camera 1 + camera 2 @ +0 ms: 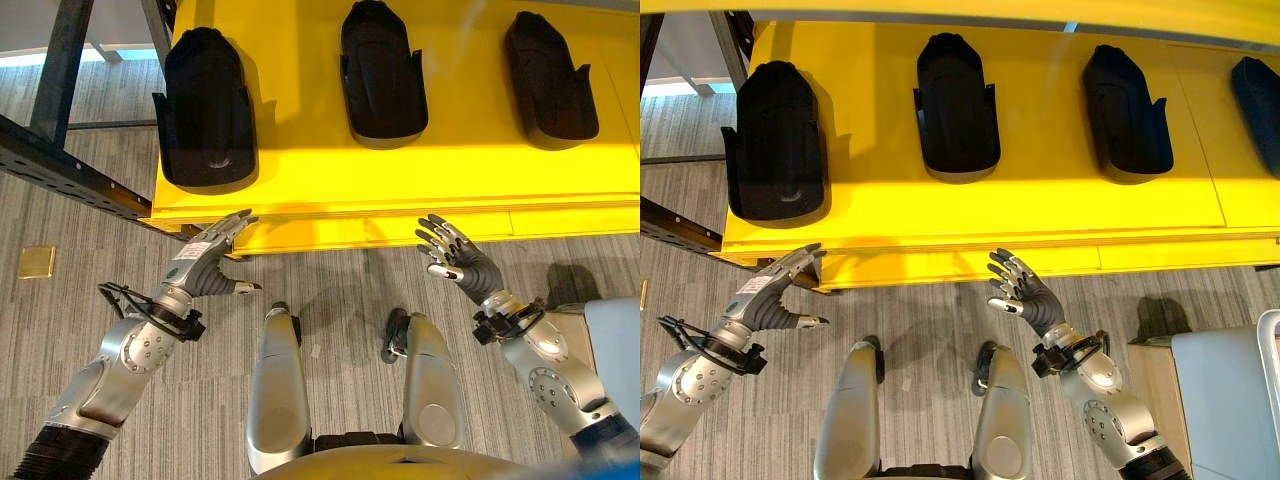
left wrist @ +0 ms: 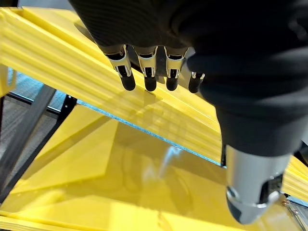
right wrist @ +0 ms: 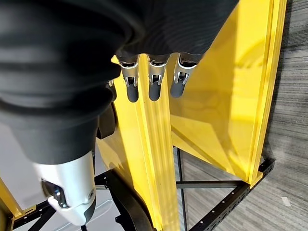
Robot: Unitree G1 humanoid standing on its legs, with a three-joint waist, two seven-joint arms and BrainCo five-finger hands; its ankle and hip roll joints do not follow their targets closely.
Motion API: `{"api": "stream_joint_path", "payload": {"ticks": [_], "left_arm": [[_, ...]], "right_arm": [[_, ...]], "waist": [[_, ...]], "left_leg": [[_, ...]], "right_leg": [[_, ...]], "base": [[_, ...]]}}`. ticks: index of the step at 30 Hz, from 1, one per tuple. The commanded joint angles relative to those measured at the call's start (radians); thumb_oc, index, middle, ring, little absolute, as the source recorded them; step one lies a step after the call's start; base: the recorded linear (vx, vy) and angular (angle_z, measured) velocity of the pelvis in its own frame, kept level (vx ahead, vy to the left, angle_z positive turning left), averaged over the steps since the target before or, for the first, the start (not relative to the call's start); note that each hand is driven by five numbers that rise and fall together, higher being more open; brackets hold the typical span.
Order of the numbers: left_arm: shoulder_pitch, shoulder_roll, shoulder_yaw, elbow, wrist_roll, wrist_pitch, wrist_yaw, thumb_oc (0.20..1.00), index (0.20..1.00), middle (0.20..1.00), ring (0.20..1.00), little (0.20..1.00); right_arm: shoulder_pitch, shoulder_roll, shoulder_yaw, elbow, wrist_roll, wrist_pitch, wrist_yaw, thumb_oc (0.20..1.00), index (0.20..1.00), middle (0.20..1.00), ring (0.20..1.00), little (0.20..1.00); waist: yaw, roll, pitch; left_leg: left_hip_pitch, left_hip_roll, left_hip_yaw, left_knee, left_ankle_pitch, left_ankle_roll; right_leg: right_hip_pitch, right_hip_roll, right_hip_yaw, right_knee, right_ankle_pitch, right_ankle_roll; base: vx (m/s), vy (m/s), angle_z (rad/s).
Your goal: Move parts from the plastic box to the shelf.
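Yellow shelf (image 1: 400,190) spans the top of the head views, on a dark frame (image 1: 60,165) over grey carpet (image 1: 340,290). Four black parts lie on it in a row, well apart, each with its long axis running from the shelf's front edge toward its back and its narrower rounded end pointing away from the robot: left part (image 1: 205,110), second part (image 1: 382,72), third part (image 1: 550,75) and fourth part (image 1: 1258,110), this last cut by the picture's edge. Below the front edge, the left hand (image 1: 210,258) hovers with straight fingers reaching toward the edge and thumb out sideways, holding nothing. The right hand (image 1: 458,256) is raised, fingers spread and relaxed, empty too.
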Motion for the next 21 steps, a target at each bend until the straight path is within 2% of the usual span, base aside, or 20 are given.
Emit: {"api": "stream_joint_path", "payload": {"ticks": [1,14,21], "left_arm": [[0.03,0.009,0.032,-0.005,0.032,-0.02,0.046,1.0,1.0,1.0,1.0,1.0],[0.04,-0.021,0.092,0.057,0.048,0.005,0.099,1.0,1.0,1.0,1.0,1.0],[0.01,-0.032,0.082,0.101,0.066,0.021,0.117,1.0,1.0,1.0,1.0,1.0]], "right_arm": [[-0.006,0.03,-0.012,-0.012,0.039,-0.057,-0.003,1.0,1.0,1.0,1.0,1.0],[0.004,0.022,-0.024,-0.011,0.04,-0.05,-0.005,1.0,1.0,1.0,1.0,1.0],[0.0,0.025,-0.019,-0.007,0.041,-0.043,-0.009,1.0,1.0,1.0,1.0,1.0]], "waist": [[0.001,0.016,-0.051],[0.001,0.025,-0.048],[-0.001,0.027,-0.049]], "left_leg": [[-0.013,0.014,0.042,-0.079,0.091,0.045],[-0.01,0.011,0.041,-0.069,0.081,0.044],[-0.009,0.011,0.043,-0.069,0.082,0.043]], "right_leg": [[0.041,-0.019,0.065,-0.085,0.056,0.053],[0.045,-0.021,0.068,-0.076,0.047,0.052],[0.043,-0.022,0.068,-0.073,0.046,0.051]], "base": [[0.0,0.0,0.0],[0.0,0.0,0.0],[0.0,0.0,0.0]]}}
